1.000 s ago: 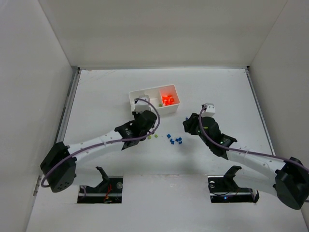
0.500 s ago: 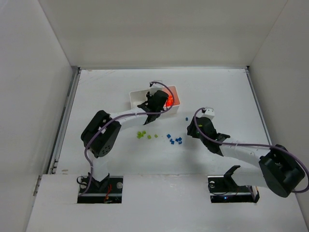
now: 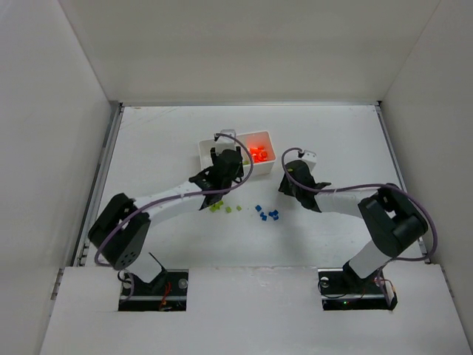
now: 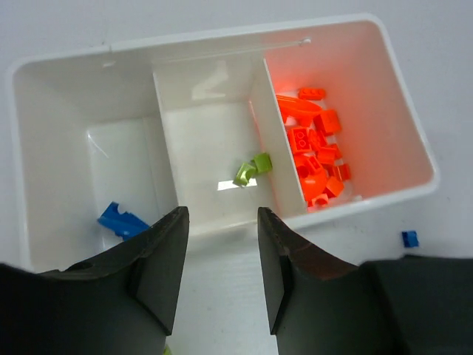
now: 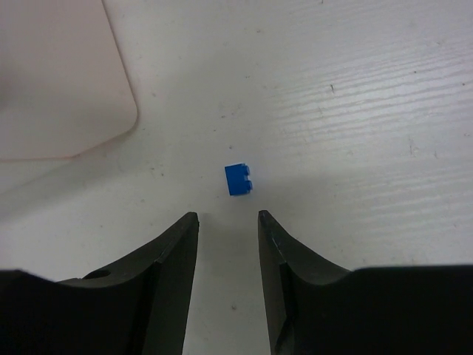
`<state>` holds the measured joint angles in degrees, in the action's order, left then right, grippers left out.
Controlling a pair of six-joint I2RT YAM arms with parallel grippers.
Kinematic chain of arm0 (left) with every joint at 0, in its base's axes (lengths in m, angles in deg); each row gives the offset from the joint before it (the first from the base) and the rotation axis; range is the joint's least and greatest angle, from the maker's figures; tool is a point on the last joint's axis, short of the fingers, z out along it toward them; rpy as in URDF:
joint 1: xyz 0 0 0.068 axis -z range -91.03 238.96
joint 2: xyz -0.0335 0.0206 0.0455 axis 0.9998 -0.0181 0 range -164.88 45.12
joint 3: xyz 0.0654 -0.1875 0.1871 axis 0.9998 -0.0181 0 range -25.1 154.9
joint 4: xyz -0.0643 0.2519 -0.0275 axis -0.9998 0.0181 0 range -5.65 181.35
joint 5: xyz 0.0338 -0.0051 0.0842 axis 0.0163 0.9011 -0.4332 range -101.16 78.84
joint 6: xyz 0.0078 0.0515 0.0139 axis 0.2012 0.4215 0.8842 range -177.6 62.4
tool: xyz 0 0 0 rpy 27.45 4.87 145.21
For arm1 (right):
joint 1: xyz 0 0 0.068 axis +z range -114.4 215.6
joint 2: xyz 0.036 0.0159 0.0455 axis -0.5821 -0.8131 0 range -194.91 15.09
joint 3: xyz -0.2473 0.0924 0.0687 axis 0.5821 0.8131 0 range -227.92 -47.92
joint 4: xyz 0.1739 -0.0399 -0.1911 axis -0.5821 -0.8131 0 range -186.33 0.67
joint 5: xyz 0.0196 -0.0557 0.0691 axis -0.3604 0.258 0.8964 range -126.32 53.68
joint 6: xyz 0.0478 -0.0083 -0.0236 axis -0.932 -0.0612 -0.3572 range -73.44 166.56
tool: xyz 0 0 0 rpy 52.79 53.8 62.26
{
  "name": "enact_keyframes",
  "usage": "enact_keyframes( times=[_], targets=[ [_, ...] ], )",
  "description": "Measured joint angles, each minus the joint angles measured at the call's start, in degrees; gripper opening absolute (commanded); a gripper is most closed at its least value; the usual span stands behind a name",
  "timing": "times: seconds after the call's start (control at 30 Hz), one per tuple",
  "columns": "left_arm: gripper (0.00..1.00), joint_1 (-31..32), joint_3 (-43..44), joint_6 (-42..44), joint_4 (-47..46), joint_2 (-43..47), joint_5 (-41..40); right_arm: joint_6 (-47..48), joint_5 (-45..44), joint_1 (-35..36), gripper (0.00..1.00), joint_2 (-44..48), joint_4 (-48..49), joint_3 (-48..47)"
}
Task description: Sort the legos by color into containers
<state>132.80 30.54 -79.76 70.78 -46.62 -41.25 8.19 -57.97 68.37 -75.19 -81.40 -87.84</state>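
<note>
The left gripper (image 4: 222, 214) has moved forward toward the far edge of the bench (image 3: 162, 140), its fingers released and empty above the near wall of the white rectangular three-compartment plastic tray (image 4: 207, 81). The tray lies centrally toward the far edge. Its right compartment holds tiny orange plastic bricks (image 4: 314, 151), the middle yellow-green bricks (image 4: 253, 168), the left a blue piece (image 4: 122, 220). The right gripper (image 5: 228, 216), released and empty, hovers at a small blue brick (image 5: 239, 179) near the tray's right near corner.

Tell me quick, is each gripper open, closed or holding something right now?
Left gripper: open, holding nothing, by the tray.
Right gripper: open, holding nothing, a blue brick just ahead of it.
</note>
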Motion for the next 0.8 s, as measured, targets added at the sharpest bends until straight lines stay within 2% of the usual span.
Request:
enact_keyframes(
  times=[0.23,0.4,0.67,0.8],
  targets=[
    [0.40,2.9,-14.4,-3.1,-2.2,17.1,0.1,-1.4,-2.4,-0.1,0.39,-4.0,-2.4,-4.0],
    [0.40,5.2,-21.5,-5.6,-2.1,24.0,0.4,-2.4,-5.5,0.1,0.36,-5.9,-5.4,-6.7],
    [0.39,5.9,-29.6,-8.2,-1.4,35.2,1.0,-3.0,-9.6,1.2,0.11,-8.5,-8.5,-9.8],
    [0.39,5.0,-31.9,-9.6,0.4,40.0,1.1,-3.5,-10.8,2.1,0.09,-8.3,-9.0,-9.8]
  ],
)
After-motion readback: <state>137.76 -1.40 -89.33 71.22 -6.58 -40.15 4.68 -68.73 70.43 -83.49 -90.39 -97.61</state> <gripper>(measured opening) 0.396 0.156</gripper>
